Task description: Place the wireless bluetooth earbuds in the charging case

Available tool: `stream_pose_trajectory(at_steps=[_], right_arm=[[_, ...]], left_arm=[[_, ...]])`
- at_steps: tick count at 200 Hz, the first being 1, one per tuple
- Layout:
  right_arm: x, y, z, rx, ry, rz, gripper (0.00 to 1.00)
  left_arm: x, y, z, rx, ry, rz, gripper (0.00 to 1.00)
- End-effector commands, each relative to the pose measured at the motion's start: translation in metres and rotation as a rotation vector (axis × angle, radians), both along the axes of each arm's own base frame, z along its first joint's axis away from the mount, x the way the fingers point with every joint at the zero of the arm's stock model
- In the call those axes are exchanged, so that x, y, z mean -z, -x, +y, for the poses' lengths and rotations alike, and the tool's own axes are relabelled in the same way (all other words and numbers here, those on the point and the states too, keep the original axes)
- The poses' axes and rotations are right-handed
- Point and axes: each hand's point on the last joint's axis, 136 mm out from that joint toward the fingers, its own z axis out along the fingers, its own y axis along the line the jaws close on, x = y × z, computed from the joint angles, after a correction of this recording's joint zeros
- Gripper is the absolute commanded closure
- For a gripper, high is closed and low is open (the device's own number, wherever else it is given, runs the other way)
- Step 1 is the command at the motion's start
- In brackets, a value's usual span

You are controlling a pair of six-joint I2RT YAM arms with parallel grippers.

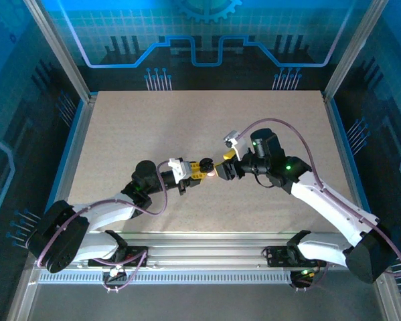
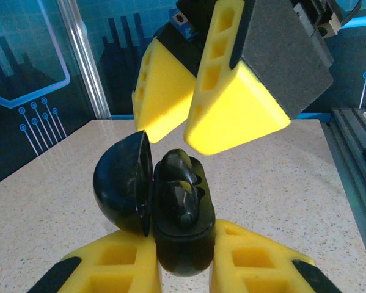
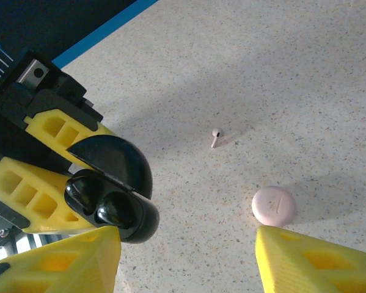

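Two pincers close: my left pincer (image 2: 184, 256) clamps open black case (image 2: 176, 207); right pincer (image 3: 186, 244) spread, pink case (image 3: 274, 205) and earbud (image 3: 215, 137) ahead.

Overhead camera looks down; opposed close wrist cameras share black clamshell (image 2: 176, 213).

Left claw (image 3: 84, 183) holds open black case (image 3: 117, 170); pink earbud (image 3: 215, 137) near pink case (image 3: 274, 205).

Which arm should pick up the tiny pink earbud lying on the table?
Right. The right gripper hangs open near the earbud, while the left gripper is shut on the open black case.
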Motion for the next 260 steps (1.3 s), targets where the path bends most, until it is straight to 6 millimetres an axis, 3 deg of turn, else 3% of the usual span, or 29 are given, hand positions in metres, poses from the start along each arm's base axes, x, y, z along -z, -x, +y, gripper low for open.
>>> stream_pose_trajectory(at_steps=[1,30,89,118,193,244,247,260], right_arm=[[-0.011,-0.002,-0.004,0.014,-0.035,-0.037,0.40],[-0.033,0.007,-0.009,-0.046,-0.120,-0.134,0.38],[-0.026,0.049,-0.018,-0.274,-0.076,-0.403,0.34],[-0.021,0.057,-0.019,-0.360,-0.020,-0.507,0.29],[-0.014,0.047,0.001,-0.468,-0.031,-0.391,0.30],[-0.005,0.054,0.014,-0.550,-0.063,-0.306,0.35],[-0.014,0.052,0.016,-0.555,-0.069,-0.329,0.35],[-0.016,0.055,0.019,-0.579,-0.075,-0.339,0.38]], left_arm=[[-0.025,0.006,-0.005,0.042,0.046,-0.044,0.80],[-0.024,0.012,-0.008,0.086,0.041,-0.030,0.80],[-0.031,0.027,-0.015,0.195,0.070,0.007,0.80],[-0.032,0.033,-0.018,0.234,0.073,0.012,0.80],[-0.033,0.037,-0.020,0.250,0.071,0.000,0.80],[-0.032,0.034,-0.020,0.233,0.067,-0.001,0.80],[-0.032,0.033,-0.020,0.233,0.066,0.000,0.80],[-0.031,0.033,-0.020,0.229,0.065,0.000,0.80]])
